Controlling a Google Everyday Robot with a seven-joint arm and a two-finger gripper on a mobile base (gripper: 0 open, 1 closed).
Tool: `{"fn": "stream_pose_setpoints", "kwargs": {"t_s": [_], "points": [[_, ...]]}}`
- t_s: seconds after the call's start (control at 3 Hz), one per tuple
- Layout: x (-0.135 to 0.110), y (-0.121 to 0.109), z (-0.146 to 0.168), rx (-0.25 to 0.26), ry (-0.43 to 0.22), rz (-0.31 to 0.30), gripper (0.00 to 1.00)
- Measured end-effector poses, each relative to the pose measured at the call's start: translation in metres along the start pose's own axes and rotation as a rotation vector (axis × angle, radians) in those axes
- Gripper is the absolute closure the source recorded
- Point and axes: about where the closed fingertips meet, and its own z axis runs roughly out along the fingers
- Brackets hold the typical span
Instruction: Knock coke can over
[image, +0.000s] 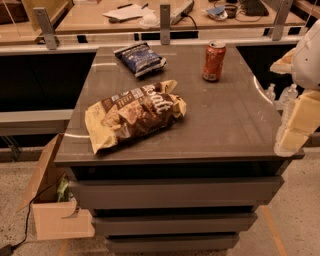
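Note:
The coke can (214, 61), red-orange with a silver top, stands upright on the far right part of the grey table top (225, 120). My arm comes in at the right edge of the view, and its gripper (293, 138) hangs by the table's right front corner. The gripper is well to the right of the can and nearer the camera, apart from it, with nothing seen in it.
A large yellow and brown chip bag (135, 116) lies at the table's left middle. A dark blue snack bag (140, 57) lies at the back, left of the can. A cardboard box (55, 200) sits on the floor at the left. Water bottles (280, 94) stand beyond the right edge.

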Motion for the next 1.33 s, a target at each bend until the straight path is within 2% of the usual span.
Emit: {"fn": "stream_pose_setpoints", "kwargs": {"t_s": [0.33,0.67,1.0,1.33], "points": [[0.000,0.000,0.000,0.000,0.000,0.000,0.00],[0.001,-0.009,0.005,0.025,-0.031,0.059,0.00],[0.010,-0.023,0.018,0.062,-0.054,0.151,0.00],[0.019,-0.048,0.037,0.112,-0.132,0.239,0.00]]}}
